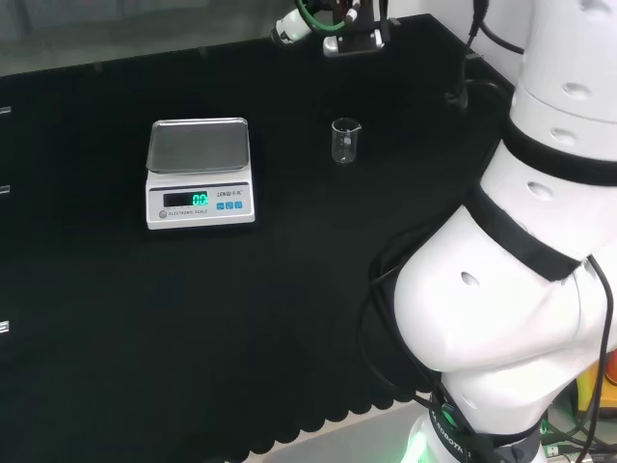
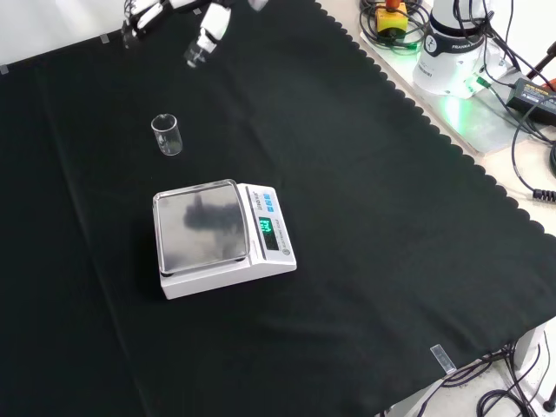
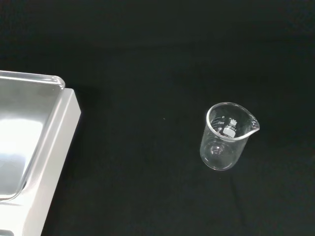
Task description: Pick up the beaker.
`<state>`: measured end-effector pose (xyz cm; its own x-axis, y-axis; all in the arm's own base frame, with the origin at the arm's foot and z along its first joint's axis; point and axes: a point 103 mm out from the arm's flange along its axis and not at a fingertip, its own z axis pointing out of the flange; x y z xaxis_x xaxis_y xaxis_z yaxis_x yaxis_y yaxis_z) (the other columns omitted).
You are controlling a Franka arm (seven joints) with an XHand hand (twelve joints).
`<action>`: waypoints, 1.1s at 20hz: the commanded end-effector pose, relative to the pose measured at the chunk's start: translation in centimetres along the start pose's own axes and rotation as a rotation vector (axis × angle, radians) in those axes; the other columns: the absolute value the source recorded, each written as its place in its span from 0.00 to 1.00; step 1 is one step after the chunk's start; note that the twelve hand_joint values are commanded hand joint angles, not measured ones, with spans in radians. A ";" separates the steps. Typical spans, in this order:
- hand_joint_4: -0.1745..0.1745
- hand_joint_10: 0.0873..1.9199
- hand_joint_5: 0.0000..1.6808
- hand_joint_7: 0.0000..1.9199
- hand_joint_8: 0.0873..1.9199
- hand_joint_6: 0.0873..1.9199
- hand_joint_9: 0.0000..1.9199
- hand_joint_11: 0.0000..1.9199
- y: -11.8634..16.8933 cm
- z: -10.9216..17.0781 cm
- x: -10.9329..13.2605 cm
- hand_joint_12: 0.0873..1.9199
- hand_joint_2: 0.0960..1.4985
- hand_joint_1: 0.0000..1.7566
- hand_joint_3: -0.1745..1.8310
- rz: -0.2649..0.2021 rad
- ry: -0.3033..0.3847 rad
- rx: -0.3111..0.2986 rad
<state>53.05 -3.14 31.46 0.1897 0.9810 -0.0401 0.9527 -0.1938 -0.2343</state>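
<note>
On black cloth | beaker upright, near scale | hand above, apart | fingers: can't tell

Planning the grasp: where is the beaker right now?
The beaker stands upright on the black cloth, right of the scale in the head view, apart from it.

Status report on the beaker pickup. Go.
Hand up off the cloth, holding nothing. Beaker upright, untouched, apart from the scale. Nothing in the way.
</note>
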 end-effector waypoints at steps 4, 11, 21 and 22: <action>0.41 0.45 0.15 0.00 0.29 0.00 0.02 0.03 4.2 2.5 -0.3 0.77 0.60 0.21 0.20 0.022 0.019 0.026; 0.41 0.45 0.15 0.00 0.29 0.00 0.02 0.02 4.7 5.0 -0.7 0.77 0.60 0.21 0.20 0.034 0.021 0.076; 0.41 0.45 0.15 0.00 0.28 0.00 0.02 0.02 6.1 7.8 -2.0 0.77 0.60 0.22 0.20 0.059 0.026 0.128; 0.41 0.45 0.15 0.00 0.28 0.00 0.02 0.02 6.3 8.1 -2.1 0.77 0.60 0.22 0.20 0.065 0.025 0.134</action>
<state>56.44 -5.62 22.94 0.2441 0.9693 -0.0302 0.9064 -0.2391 -0.3483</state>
